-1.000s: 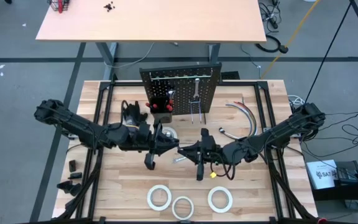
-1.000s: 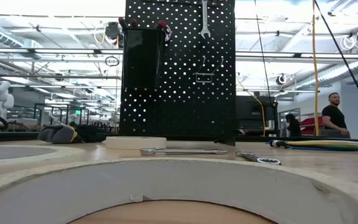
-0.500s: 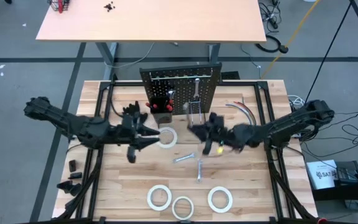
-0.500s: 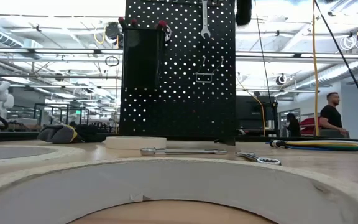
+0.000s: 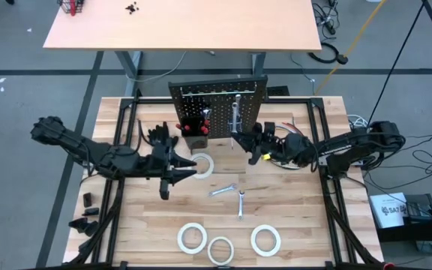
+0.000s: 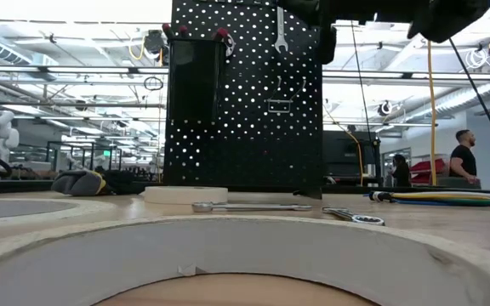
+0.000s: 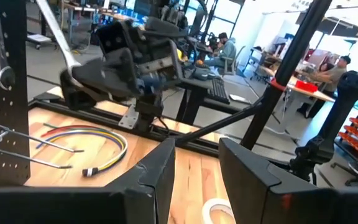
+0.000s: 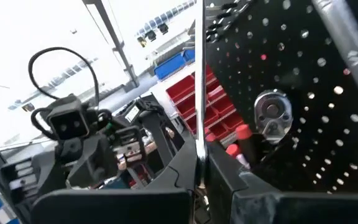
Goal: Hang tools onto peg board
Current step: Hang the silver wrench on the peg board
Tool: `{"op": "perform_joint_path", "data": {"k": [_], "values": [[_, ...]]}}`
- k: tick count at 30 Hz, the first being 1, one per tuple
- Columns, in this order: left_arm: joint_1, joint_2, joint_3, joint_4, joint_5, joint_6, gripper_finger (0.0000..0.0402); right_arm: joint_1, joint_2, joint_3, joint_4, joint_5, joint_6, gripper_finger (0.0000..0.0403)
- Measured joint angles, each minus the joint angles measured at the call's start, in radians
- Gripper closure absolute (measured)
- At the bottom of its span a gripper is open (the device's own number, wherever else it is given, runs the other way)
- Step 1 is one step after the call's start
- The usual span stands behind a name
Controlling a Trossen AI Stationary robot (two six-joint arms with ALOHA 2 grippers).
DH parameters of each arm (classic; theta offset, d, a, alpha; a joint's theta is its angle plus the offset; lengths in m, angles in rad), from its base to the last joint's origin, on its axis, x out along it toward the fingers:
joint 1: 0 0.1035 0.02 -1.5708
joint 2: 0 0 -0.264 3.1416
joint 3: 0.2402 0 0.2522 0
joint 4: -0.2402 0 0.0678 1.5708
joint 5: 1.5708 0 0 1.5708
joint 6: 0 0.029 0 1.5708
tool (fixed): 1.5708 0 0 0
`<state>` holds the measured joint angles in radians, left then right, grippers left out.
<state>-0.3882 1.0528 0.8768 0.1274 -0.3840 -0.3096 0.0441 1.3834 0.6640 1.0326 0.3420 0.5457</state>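
My right tool point(image 5: 240, 139), closed on a thin silver wrench point(image 8: 199, 93) (long axis upright), is just before the peg board point(image 5: 217, 101), so this arm is nearer. My left tool point(image 5: 188, 169) stands open beside a tape roll point(image 5: 202, 166) on the tabletop point(image 5: 298, 217).

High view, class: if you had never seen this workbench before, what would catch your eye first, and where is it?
The upright black peg board at the table's far edge stands out, a silver wrench already hanging on it. The right end effector is raised just in front of it, shut on a thin silver tool. Near the front edge lie three white tape rolls, a fourth by the left end effector.
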Motion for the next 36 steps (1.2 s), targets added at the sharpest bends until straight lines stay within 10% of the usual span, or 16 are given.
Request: {"op": "perform_joint_path", "data": {"k": [36], "values": [[0.007, 0.006, 0.000, -0.023, -0.075, 0.001, 0.0275, -0.076, 0.000, 0.134, -0.261, -0.116, -0.038, 0.0397]]}}
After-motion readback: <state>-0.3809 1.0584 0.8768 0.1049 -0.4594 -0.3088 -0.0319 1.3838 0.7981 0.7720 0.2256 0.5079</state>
